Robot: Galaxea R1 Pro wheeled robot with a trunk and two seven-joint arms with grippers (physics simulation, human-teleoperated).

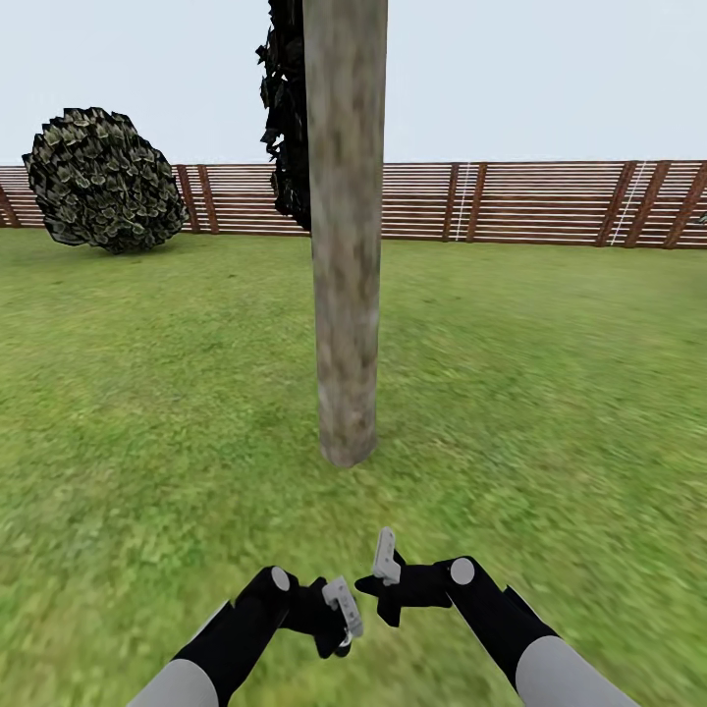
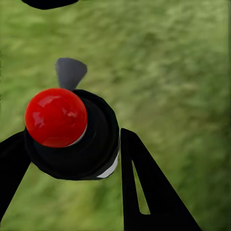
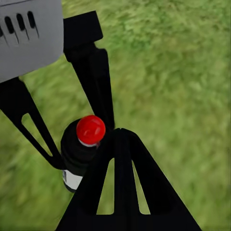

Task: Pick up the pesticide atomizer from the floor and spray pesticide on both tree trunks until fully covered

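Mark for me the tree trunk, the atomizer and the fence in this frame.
Tree trunk [image 1: 346,245]: head view, middle of the pale column.
Atomizer [image 2: 56,117]: left wrist view, on its red cap, between the left hand's fingers.
Fence [image 1: 550,201]: head view, on the brown slats behind the lawn.

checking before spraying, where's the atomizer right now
The atomizer sits between the left gripper fingers, red cap showing, low over the grass just short of the trunk.

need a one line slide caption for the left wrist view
Left end effector gripping a black atomizer with a glossy red round cap between its black fingers, above blurred green grass.
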